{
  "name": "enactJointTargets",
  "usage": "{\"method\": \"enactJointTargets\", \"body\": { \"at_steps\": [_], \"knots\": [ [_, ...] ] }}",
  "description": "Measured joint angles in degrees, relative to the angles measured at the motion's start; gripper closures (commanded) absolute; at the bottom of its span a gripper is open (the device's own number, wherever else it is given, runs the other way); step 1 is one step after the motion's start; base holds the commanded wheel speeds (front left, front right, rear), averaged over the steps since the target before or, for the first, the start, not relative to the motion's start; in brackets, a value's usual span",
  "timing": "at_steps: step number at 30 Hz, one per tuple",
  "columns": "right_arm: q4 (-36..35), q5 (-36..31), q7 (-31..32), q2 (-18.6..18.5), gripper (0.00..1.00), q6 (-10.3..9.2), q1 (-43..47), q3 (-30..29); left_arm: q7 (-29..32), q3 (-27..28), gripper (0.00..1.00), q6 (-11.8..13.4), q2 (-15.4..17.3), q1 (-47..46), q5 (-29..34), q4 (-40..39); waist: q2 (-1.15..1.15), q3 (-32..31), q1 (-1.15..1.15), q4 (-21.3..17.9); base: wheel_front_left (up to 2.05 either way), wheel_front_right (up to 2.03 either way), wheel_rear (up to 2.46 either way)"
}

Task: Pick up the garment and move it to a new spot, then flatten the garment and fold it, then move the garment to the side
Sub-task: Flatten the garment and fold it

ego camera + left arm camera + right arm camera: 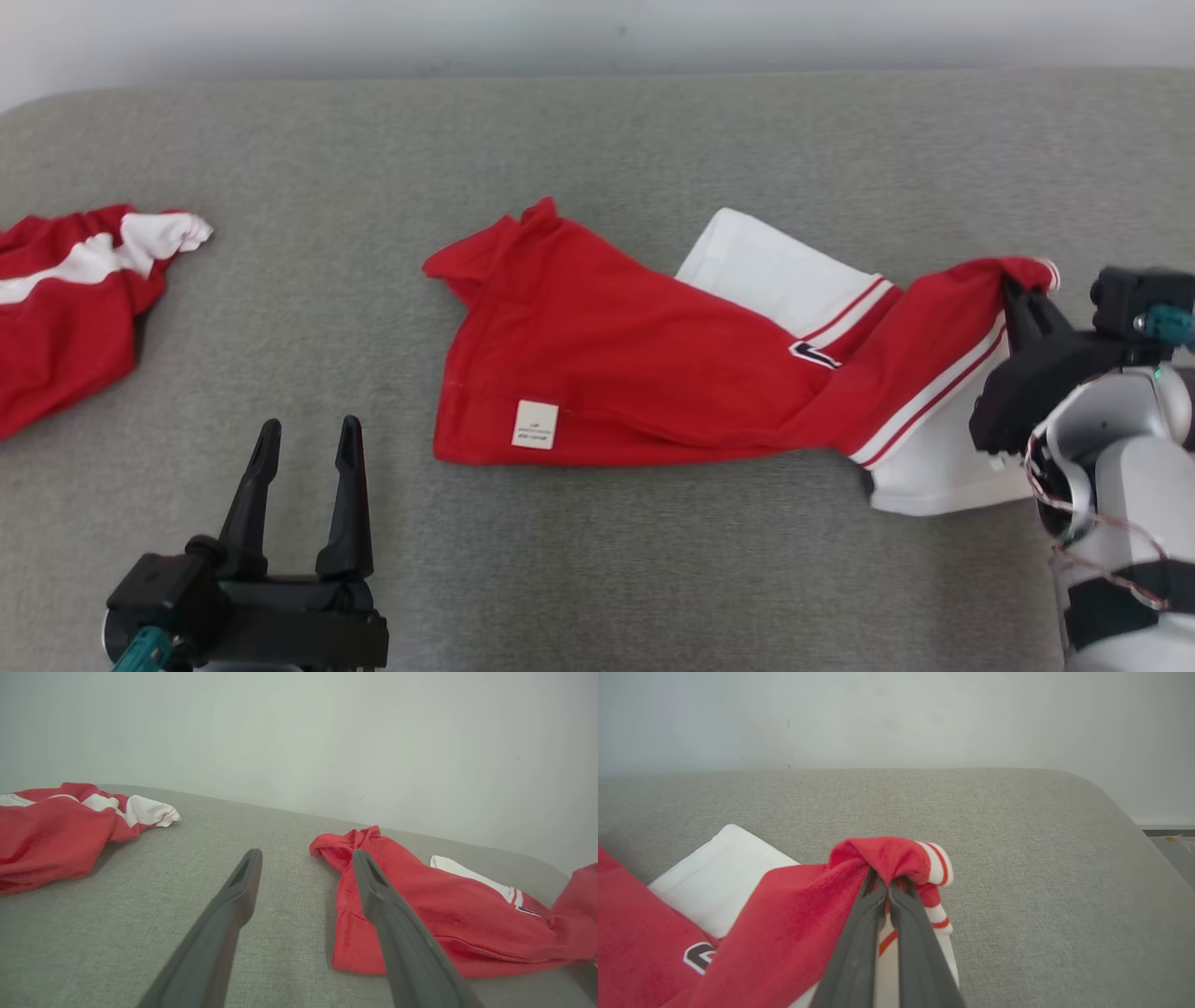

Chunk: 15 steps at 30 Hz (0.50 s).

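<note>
The garment (644,364) is a red shirt with white sleeves and striped trim, spread across the middle and right of the grey surface (597,159). My right gripper (1018,289) is shut on its striped collar end, lifted a little at the far right. In the right wrist view the right gripper (889,882) pinches the red fabric (887,856) between closed fingers. My left gripper (308,439) stands open at the lower left, empty, a short way left of the shirt's hem. The left wrist view shows the left gripper (306,858) spread wide, the garment (420,905) to its right.
A second red and white garment (65,289) lies bunched at the left edge, also seen as a red heap (60,830) in the left wrist view. A pale wall (597,28) runs behind the surface. The surface's rounded right corner (1106,807) drops off.
</note>
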Motion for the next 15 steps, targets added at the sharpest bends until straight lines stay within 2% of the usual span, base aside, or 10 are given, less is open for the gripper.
{"method": "enactJointTargets", "body": {
  "at_steps": [9, 10, 11, 15],
  "knots": [
    [16.55, -3.81, -9.06, -1.07, 1.00, 0.00, -10.68, -1.47, 0.00, -0.34, 0.00, 0.10, 0.01, -1.37, -0.55, -0.14, 0.00, 2.59, 0.00, 4.78, 0.00, 0.00, 0.00],
    [17.95, -4.17, -9.87, -1.07, 0.79, 0.00, -11.18, -1.66, 0.00, -0.32, 0.00, 0.10, 0.00, -1.36, -0.55, -0.07, 0.00, 2.71, 0.00, 5.15, 0.00, 0.00, 0.00],
    [19.35, -4.57, -10.57, -1.08, 0.00, 0.00, -11.54, -1.87, 0.00, -0.30, 0.00, 0.21, 0.00, -1.35, -0.57, 0.04, 0.00, 2.74, 0.01, 5.47, 0.00, 0.00, 0.00],
    [23.10, -4.93, -12.83, -0.90, 0.00, 0.00, -11.72, -2.87, 0.00, 0.16, 0.00, 0.51, 0.01, -0.92, -0.63, 0.57, 0.00, 1.90, 0.00, 5.86, 0.00, 0.00, 0.00]
  ]
}}
